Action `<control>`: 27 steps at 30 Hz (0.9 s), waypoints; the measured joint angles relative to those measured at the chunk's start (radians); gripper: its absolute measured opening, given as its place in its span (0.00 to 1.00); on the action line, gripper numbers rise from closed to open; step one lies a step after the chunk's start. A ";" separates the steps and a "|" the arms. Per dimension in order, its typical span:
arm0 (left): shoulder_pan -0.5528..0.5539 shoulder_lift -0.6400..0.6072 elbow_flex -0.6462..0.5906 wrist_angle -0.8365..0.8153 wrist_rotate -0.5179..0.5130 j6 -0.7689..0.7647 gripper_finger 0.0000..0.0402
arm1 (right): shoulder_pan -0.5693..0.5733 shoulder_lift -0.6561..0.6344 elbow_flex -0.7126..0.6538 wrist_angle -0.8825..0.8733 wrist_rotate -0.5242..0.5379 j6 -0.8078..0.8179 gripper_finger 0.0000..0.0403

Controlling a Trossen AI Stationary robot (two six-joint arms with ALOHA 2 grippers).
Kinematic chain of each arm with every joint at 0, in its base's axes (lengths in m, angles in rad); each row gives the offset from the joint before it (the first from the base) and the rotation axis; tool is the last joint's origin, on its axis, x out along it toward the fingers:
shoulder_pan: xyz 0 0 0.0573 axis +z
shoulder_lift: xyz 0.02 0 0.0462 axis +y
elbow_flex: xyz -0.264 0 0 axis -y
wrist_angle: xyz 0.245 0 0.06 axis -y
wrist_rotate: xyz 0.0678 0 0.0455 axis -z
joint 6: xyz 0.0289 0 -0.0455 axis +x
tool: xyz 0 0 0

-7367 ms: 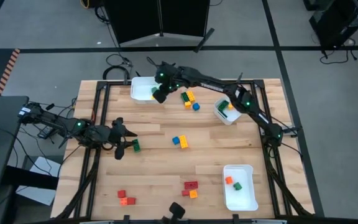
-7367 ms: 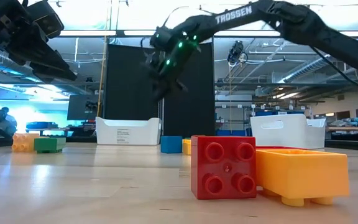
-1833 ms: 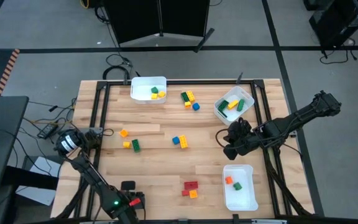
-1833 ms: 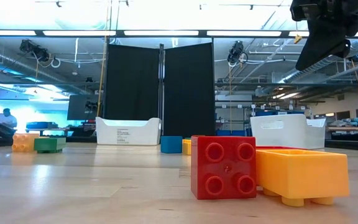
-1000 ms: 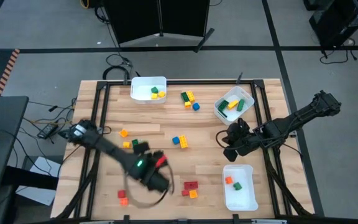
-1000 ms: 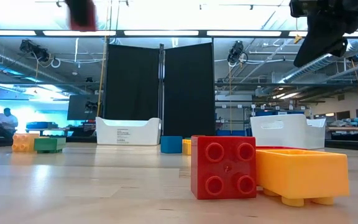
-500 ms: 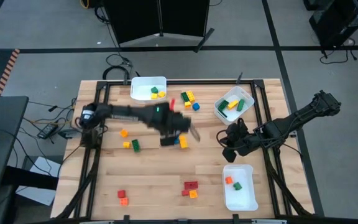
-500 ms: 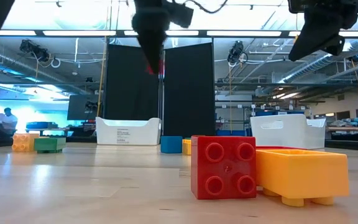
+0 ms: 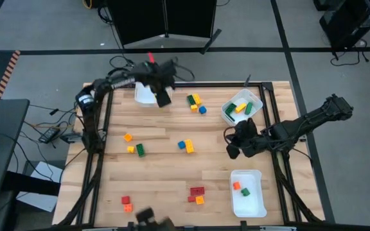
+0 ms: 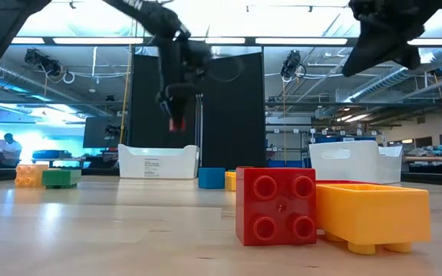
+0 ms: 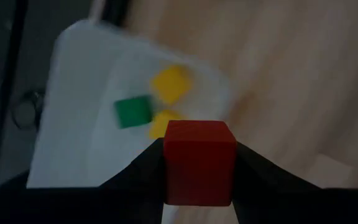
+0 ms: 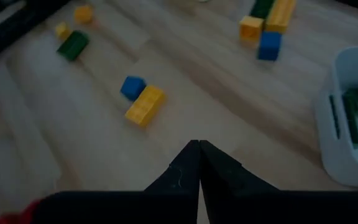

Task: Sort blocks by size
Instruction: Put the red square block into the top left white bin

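Sorting was only partly done. From above, three white plastic bins each held a few bricks: one at the bench's far-left edge [image 9: 144, 94], one near the far-right corner [image 9: 227, 114], one near the near-right corner [image 9: 249, 204]. The left gripper [image 9: 151, 61] hung over the far-left bin; the right gripper [image 9: 231, 148] waited above the right side, fingers closed on nothing. Loose coloured plastic bricks [image 9: 185, 145] remained scattered over the wood. Low down, a red square brick [image 10: 275, 205] and an orange brick [image 10: 373, 214] lay unsorted. The left wrist view showed fingers gripping a small red cube [image 11: 199, 162] above that bin.
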 joint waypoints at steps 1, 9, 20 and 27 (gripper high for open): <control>0.039 0.000 -0.008 0.008 0.008 0.000 0.35 | -0.015 0.000 0.000 0.002 0.001 0.011 0.06; 0.247 0.018 -0.033 0.086 0.087 0.003 0.35 | -0.126 0.000 0.000 0.007 0.006 0.063 0.03; 0.279 0.118 -0.034 0.079 0.093 0.050 0.35 | -0.239 0.000 0.000 0.023 0.006 0.064 0.06; 0.280 0.170 -0.034 0.087 0.089 0.050 0.35 | -0.262 0.000 0.000 0.053 0.006 0.063 0.03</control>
